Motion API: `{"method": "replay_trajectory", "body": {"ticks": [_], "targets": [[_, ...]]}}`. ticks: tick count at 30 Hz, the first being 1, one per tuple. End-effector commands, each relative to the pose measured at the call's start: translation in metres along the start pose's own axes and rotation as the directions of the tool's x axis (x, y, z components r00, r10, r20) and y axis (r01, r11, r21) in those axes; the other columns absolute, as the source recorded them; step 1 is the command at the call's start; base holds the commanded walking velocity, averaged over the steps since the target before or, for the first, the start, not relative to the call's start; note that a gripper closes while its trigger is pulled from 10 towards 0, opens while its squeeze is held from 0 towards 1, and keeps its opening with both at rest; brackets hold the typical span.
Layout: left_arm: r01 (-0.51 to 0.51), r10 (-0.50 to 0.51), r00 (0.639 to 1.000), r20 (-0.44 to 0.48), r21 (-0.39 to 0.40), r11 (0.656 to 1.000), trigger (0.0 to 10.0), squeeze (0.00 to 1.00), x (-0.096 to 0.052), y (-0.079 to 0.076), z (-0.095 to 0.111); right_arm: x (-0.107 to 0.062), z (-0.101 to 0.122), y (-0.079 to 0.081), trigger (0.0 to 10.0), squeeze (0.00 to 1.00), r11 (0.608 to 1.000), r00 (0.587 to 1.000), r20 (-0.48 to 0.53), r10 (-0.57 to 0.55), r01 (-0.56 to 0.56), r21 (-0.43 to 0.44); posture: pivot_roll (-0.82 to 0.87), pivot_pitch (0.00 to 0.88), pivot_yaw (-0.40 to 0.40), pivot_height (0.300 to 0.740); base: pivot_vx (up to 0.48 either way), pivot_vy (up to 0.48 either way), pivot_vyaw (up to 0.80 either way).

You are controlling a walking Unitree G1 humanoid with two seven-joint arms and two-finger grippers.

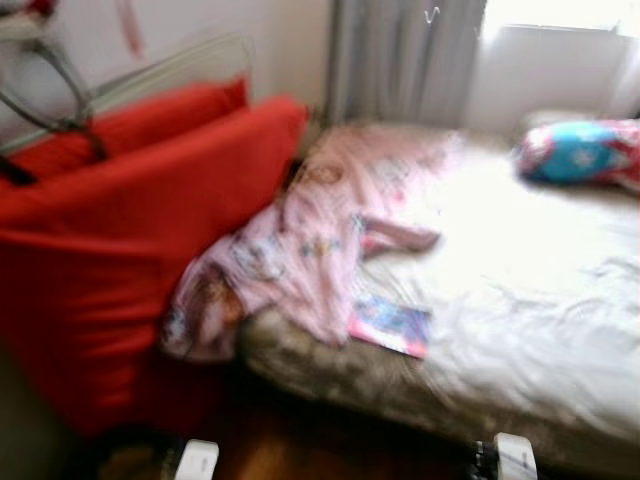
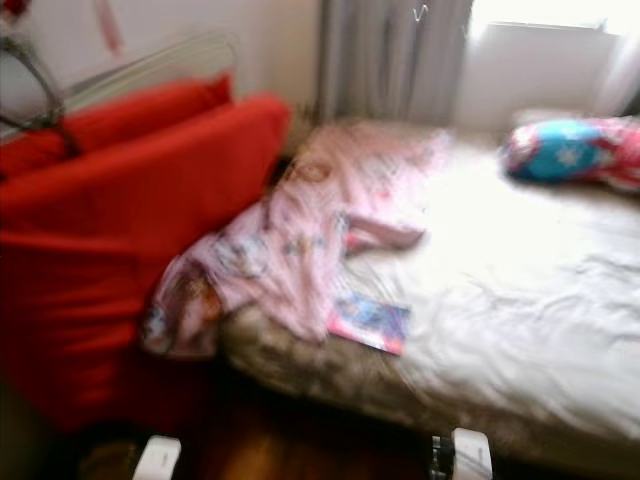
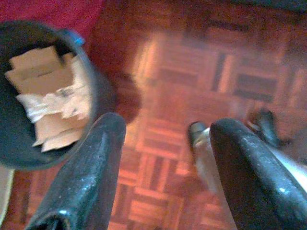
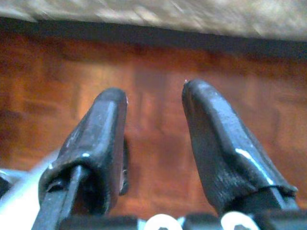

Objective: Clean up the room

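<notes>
Nearest, both arms hang low over the parquet floor [image 4: 158, 96]. The left gripper [image 3: 165, 139] is spread wide and empty beside a dark bin [image 3: 103, 91] of cardboard scraps; the right gripper [image 4: 154, 103] is parted too, holding nothing. Beyond them a colourful book [image 1: 390, 325] lies at the bed's [image 1: 520, 300] near edge, a pink blanket [image 1: 300, 240] draped over the near-left corner (blurred) — touching a red cushion [image 1: 130, 220]. Farther back, a blue-and-pink pillow [image 1: 580, 150] sits by the far right edge.
</notes>
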State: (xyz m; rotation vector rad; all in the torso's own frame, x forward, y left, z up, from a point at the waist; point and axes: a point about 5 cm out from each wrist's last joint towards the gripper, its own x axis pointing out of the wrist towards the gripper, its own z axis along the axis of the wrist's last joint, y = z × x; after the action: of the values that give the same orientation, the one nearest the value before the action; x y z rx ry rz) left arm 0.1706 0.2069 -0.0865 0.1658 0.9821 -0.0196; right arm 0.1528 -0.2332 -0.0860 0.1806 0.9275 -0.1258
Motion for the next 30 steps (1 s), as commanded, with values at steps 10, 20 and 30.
{"method": "replay_trajectory", "body": {"ticks": [10, 20, 30], "targets": [[0.011, -0.011, 1.000, 0.005, 0.017, 1.000, 10.0, 0.00, 0.0008, -0.0036, 0.0028, 0.0009, 0.0079, -0.0018, 10.0, 0.00, 1.000, 0.999, 0.031, -0.011, 0.012, -0.018, -0.07, 0.000, 0.007, 0.722, 0.000, -0.349, -0.07], [0.012, -0.012, 1.000, 0.000, 0.022, 1.000, 10.0, 0.00, 0.0005, -0.0030, 0.0015, 0.0009, 0.0060, -0.0008, 10.0, 0.00, 1.000, 0.999, 0.027, -0.017, 0.017, -0.016, -0.08, 0.000, 0.014, 0.722, 0.000, -0.352, 0.00], [0.010, -0.010, 1.000, 0.003, 0.019, 1.000, 10.0, 0.00, 0.0006, -0.0022, 0.0022, 0.0010, 0.0056, -0.0009, 10.0, 0.00, 1.000, 1.000, 0.016, -0.018, 0.018, -0.016, -0.07, 0.000, 0.005, 0.722, 0.000, -0.352, -0.39]]}}
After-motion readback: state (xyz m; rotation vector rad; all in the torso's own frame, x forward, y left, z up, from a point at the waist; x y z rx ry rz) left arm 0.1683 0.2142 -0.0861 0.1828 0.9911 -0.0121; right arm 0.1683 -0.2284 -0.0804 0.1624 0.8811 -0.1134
